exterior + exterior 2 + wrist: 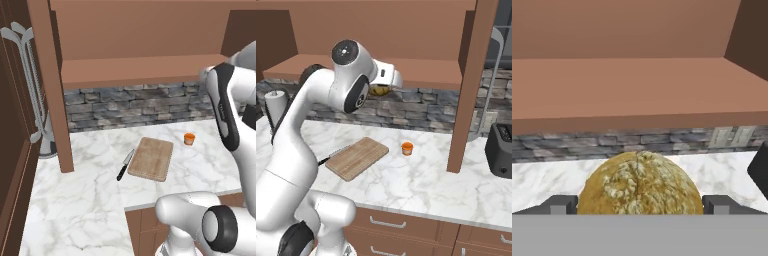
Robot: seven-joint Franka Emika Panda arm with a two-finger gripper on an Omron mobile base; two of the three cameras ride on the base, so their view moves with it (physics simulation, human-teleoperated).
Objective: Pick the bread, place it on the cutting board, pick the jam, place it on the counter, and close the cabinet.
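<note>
Between the wide-spread fingertips of the gripper sits the bread; whether it is gripped cannot be told; cutting board lies below.

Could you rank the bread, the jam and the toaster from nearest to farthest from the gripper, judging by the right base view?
1. The bread: between the fingers of the gripper, up by the cabinet shelf.
2. The jam: on the counter, below and to the right.
3. The toaster: at the far right edge.
</note>
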